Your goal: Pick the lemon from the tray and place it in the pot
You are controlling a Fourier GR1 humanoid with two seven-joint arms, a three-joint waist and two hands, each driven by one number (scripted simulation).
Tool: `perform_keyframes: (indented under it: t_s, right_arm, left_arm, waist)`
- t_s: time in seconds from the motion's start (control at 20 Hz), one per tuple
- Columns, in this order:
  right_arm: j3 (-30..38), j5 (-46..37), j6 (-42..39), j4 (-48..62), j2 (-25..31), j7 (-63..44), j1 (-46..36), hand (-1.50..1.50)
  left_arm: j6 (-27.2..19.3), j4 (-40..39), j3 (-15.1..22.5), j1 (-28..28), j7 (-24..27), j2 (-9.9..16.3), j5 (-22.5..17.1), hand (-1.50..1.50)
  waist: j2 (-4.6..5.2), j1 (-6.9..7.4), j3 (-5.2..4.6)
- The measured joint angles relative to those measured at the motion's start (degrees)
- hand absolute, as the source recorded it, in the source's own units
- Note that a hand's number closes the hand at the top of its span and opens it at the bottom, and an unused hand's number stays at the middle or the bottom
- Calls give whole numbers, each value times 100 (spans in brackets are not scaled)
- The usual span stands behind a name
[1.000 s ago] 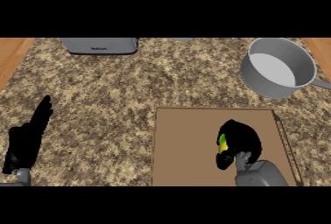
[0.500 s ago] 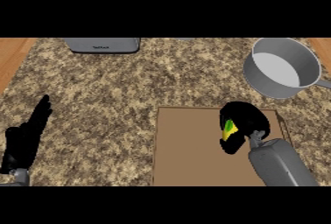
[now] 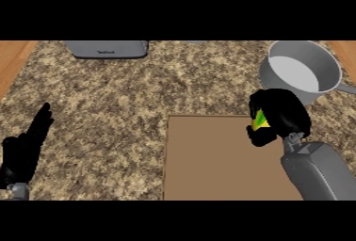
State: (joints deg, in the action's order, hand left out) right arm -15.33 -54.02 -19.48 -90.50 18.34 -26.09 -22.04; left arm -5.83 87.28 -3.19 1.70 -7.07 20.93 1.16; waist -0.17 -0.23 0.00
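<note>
My right hand (image 3: 281, 115) is curled round the lemon (image 3: 261, 120), of which only a small yellow and green patch shows between the fingers. The hand hovers over the far right edge of the brown tray (image 3: 215, 160). Just beyond it, at the upper right, stands the grey pot (image 3: 303, 70) with its pale inside showing. My left hand (image 3: 24, 150) rests open at the lower left with its fingers pointing up.
A grey appliance (image 3: 108, 48) sits at the counter's far edge, left of centre. Wooden strips (image 3: 12, 56) border the speckled counter on the left and at the upper right. The pot's handle (image 3: 345, 88) points right.
My right hand has carried the lemon up the tray toward the pot, from the tray's middle right to its far right edge. The left hand has barely moved.
</note>
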Motion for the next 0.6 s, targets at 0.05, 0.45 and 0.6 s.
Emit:
perform_keyframes:
  t_s: [0.05, 0.45, 0.6]
  right_arm:
    - [60, -107, 124, -155, 60, -47, -46, 150]
    - [848, -246, 574, -1333, 195, -443, -263, 150]
    - [1308, -33, 776, -1300, 209, -289, -345, 150]
  left_arm:
    - [14, -14, -13, 4, 15, -3, -14, 0]
    - [0, 179, -15, 97, -90, -53, 74, 0]
    - [38, 67, -16, 108, 51, -110, 122, 0]
  waist:
    - [-4, -10, 0]
    - [-6, -8, 0]
    - [6, 11, 0]
